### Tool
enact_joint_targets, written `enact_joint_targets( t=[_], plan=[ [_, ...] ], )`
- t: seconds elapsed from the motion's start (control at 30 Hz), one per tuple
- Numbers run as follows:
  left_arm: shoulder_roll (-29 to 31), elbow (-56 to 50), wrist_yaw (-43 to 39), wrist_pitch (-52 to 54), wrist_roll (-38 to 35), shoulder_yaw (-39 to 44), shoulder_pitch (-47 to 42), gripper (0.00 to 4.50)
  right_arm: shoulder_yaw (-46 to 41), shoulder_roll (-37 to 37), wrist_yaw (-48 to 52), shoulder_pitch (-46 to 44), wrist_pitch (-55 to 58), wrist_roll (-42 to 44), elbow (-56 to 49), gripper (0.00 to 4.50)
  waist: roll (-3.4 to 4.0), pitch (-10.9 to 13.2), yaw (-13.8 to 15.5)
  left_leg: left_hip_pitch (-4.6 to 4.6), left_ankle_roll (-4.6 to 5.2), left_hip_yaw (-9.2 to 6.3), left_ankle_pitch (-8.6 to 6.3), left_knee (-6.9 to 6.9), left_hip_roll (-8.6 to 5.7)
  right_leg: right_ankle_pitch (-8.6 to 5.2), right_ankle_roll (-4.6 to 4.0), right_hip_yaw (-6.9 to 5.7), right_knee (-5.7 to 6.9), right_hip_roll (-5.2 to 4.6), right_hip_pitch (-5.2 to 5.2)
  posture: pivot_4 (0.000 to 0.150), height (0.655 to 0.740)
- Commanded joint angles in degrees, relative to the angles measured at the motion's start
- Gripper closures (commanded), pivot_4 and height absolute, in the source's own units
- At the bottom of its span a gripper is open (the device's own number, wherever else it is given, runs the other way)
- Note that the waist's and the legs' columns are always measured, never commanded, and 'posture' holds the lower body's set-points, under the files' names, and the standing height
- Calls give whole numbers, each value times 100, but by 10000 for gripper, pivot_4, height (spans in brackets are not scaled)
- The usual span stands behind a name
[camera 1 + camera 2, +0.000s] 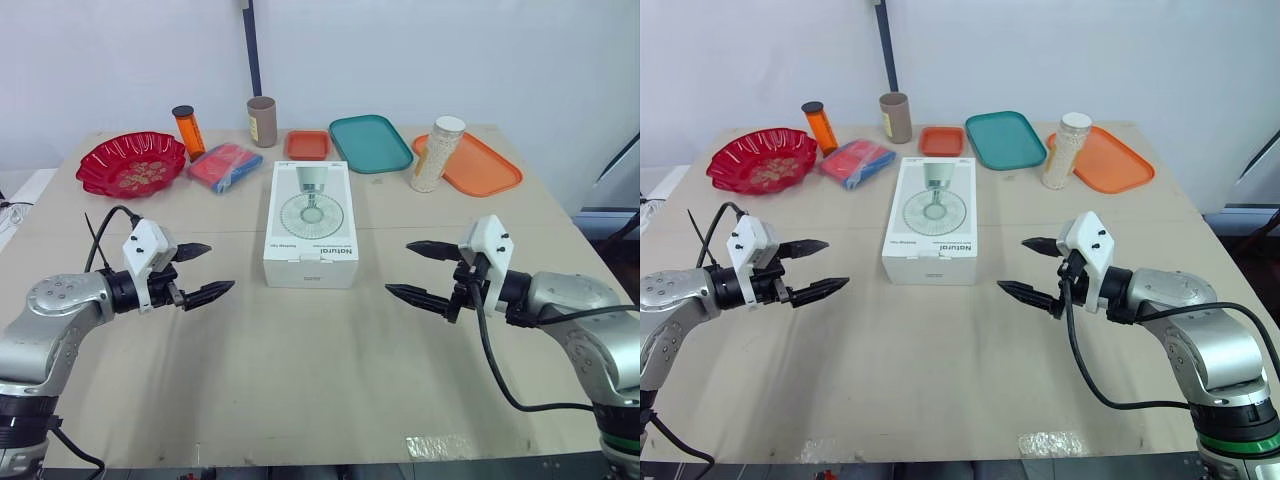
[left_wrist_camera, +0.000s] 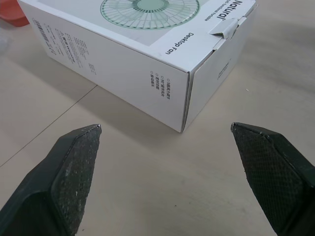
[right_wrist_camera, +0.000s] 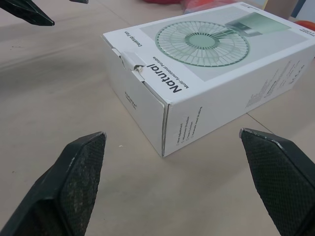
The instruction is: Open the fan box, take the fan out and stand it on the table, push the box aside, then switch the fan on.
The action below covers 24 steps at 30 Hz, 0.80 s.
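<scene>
Fan box lies flat and shut in the middle of the table, its lid picture upward and its short end toward the robot. On that near end the small tuck tab looks a little creased and raised.

The box probably is light and nothing holds it. If one finger pulls at the tab alone, the whole box may slide or lift instead of opening, and the thin card may tear. A push toward 12 o'clock could drive it into the small orange tray or the red-and-blue packet at 11 o'clock.

Left jaws hang at about 8 o'clock of the box and right jaws at about 4 o'clock. Both are wide apart and empty, well clear of the box, and point inward at each other about a hand's width above the table.
</scene>
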Motion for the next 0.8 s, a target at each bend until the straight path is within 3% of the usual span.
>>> enact_joint_targets(
  t=[0.03,0.77,0.8],
  plan=[
    [-31,-71,63,-143,101,19,-108,0,-20,29,15,-45,-135,-35,-99,716,0,0,0,0,0,0,0,0,0,0,0,0,0,0,0,1500,7400],
    [-371,-9,275,-139,3,124,-337,0,92,270,-38,-293,-212,-133,3,716,0,0,1,0,0,0,0,1,0,1,0,0,1,0,0,1500,7400],
    [-491,43,278,-106,-104,115,-485,2534,139,318,-78,-405,-231,-175,32,189,0,0,2,0,0,0,0,2,-1,1,0,0,1,0,0,1500,7400]
  ],
)
